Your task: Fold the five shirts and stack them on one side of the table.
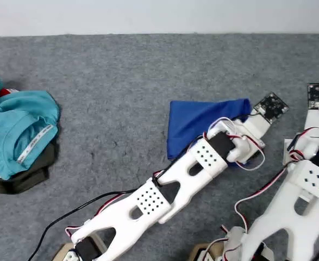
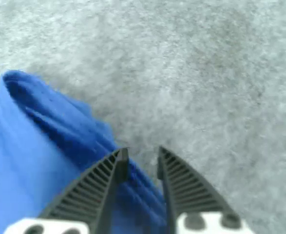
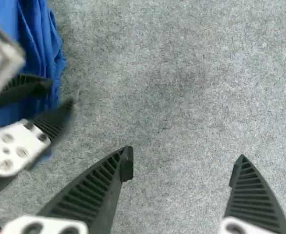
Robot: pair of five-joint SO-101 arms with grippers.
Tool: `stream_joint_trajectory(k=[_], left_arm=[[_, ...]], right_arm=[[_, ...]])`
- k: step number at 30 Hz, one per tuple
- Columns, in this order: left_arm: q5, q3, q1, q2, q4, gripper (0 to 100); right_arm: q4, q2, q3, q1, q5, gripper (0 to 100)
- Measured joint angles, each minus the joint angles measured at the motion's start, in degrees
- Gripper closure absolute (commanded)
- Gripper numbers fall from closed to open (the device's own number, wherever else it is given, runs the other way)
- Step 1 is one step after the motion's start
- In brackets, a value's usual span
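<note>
High view takes in the grey counter. The left arm stretches from 7 o'clock toward 2 o'clock, long and low, with its wrist over the 3 o'clock end of the blue shirt. The right arm stands bent at 4 o'clock, beside the shirt's 3 o'clock side. A pile of folded shirts, teal on top of a dark one, sits at 9 o'clock, well apart from the arms. The blue shirt lies just past centre toward 3 o'clock, partly folded and bunched along one edge.

The left gripper is drawn nearly closed, and a fold of the blue hem runs between its jaws, but it is opening to let go of the cloth. The right gripper is spread wide over bare counter, near the shirt, grasping nothing.

The step looks like the next fold of the blue shirt. It should go best if the edge is lifted only slightly and carried straight toward 9 o'clock, laid flat before release. The free gripper could pin the other corner so the layers do not drag.
</note>
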Motion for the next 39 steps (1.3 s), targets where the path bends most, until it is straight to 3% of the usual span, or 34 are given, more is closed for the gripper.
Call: stream_joint_trajectory(k=[10,21,26,32,39], left_arm=[[0.00,0.00,-0.97,-3.52,0.00,80],[0.00,-0.35,-9.93,-16.26,4.75,81],[0.00,-0.35,-15.91,-22.86,10.90,81],[0.00,-0.35,-27.52,-31.82,24.35,81],[0.00,-0.44,-38.68,-40.26,26.81,81]], right_arm=[[0.00,-4.31,0.00,0.35,0.00,67.4],[-0.97,-9.76,3.08,0.26,0.00,67.4],[-6.33,-9.23,6.24,-5.45,0.00,67.4],[-8.70,1.93,0.35,-17.93,-0.35,67.4],[-7.21,28.04,-18.99,-22.95,-7.38,67.4]])
